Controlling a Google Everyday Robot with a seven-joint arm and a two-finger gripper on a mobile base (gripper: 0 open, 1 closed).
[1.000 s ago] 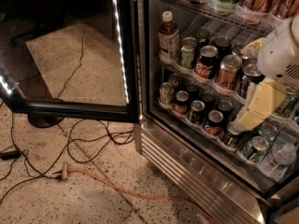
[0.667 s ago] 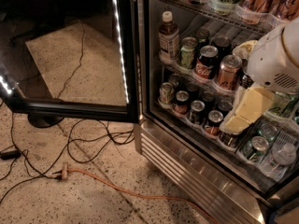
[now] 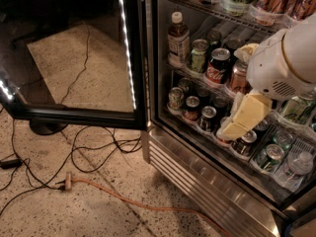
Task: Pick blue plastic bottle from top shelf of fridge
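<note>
Showing the fridge (image 3: 197, 168) with its black-framed glass door (image 3: 79, 113) swung open to the left, a white light strip (image 3: 127, 53) glowing along the door edge. The blue plastic bottle (image 3: 177, 36), dark liquid under a white cap, stands upright at the left end of a wire shelf, just beside a green can (image 3: 199, 56); a red cola can (image 3: 217, 66) follows to the right. The gripper (image 3: 230, 130), pale yellow beneath the white arm housing (image 3: 286, 63), hangs in front of the lower row of cans, below and right of the bottle and apart from it; it is wide open. An orange cable (image 3: 123, 197) crosses the speckled floor.
</note>
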